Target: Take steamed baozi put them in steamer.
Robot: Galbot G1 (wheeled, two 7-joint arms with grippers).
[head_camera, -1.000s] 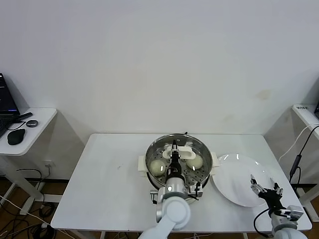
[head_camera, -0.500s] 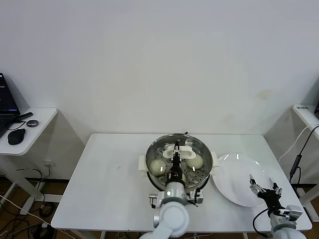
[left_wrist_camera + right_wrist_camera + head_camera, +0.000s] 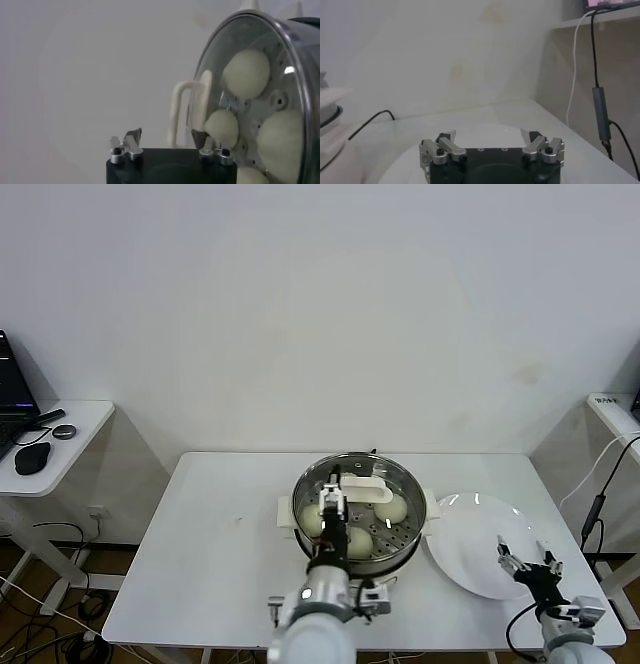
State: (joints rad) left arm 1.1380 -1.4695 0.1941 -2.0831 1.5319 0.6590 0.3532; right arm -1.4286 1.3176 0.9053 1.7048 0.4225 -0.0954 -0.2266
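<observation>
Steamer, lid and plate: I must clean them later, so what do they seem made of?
Steamer: shiny steel by its mirror-like wall, with white, probably plastic, side handles.
Lid: clear glass, likely; buns show through it.
Plate: glossy white, ceramic or plastic.

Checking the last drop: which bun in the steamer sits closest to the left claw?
The front bun, right beside the open left claw; the other buns sit farther off.

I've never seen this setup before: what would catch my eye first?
The shiny steamer mid-table, with pale baozi on its perforated tray under a glass lid. The left claw hangs open over its left part. To the right lies an empty white plate, with the right claw open over its near edge.
</observation>
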